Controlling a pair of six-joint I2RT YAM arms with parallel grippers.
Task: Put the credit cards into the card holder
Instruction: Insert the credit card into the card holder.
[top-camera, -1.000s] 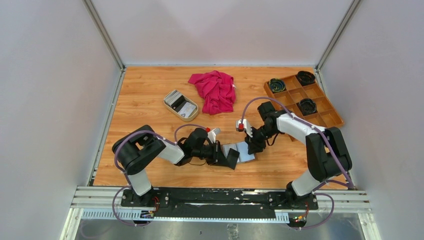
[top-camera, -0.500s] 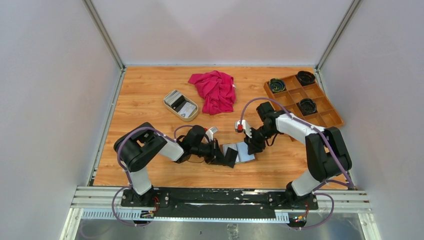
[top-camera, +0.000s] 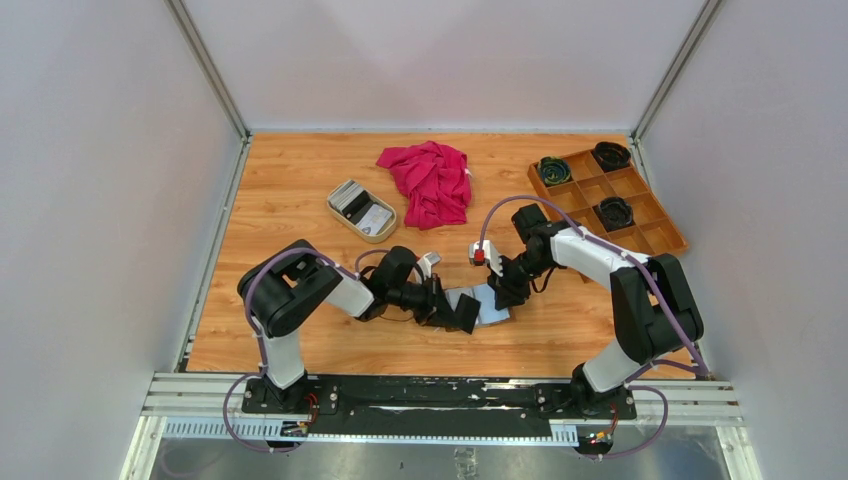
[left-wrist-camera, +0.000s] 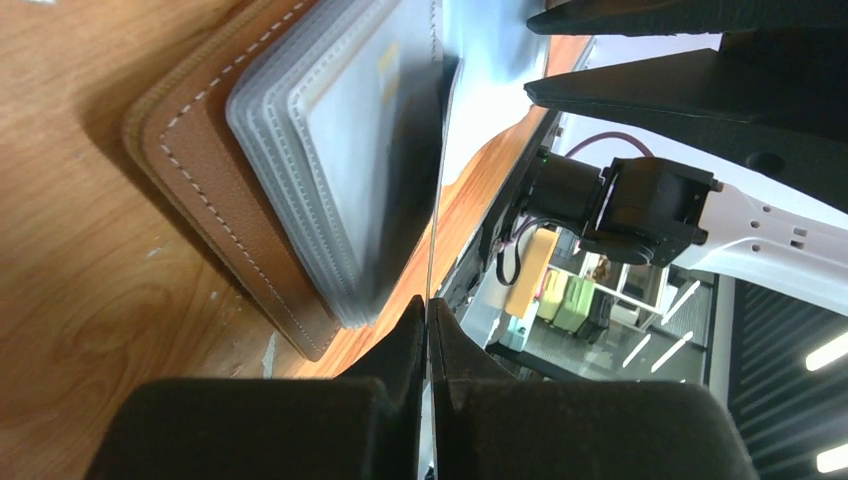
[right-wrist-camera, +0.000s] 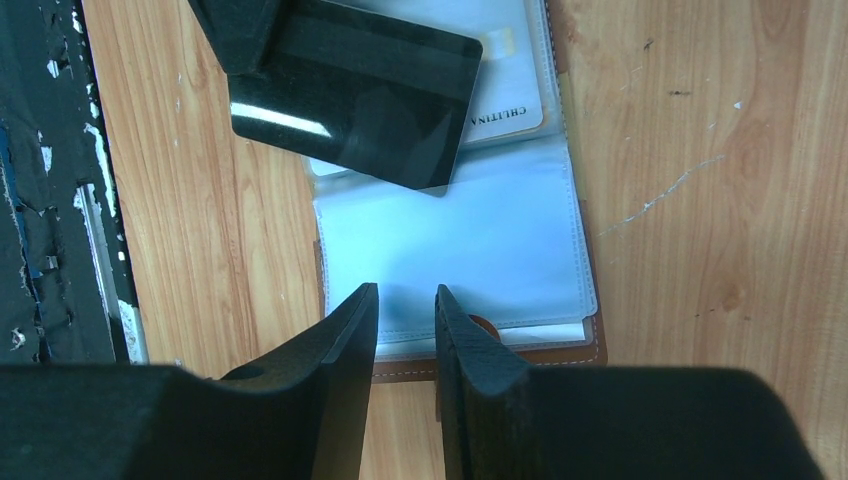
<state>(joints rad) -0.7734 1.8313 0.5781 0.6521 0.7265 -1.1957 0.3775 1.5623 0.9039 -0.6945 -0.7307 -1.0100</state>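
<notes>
Two fingers of the left gripper (left-wrist-camera: 428, 305) are pressed tight together on a dark card (right-wrist-camera: 355, 95), which the left wrist view shows edge-on as a thin line rising from the fingertips. The card hangs tilted over the upper sleeves of the card holder (left-wrist-camera: 215, 215), which lies open on the table (top-camera: 290, 200) with its brown stitched leather down and its clear sleeves fanned upward. A pale card (right-wrist-camera: 505, 110) sits in one sleeve, partly under the dark one. The right gripper (right-wrist-camera: 405, 300) hovers over the holder's lower sleeve with its jaws a narrow gap apart and nothing visible between them; whether the tips touch the sleeve cannot be told. Farther back on the left, a beige dish (top-camera: 333, 205) holds more cards (top-camera: 352, 197), just beside a crumpled red cloth (top-camera: 430, 180). A wooden compartment tray (top-camera: 640, 232) lies at the far right.
</notes>
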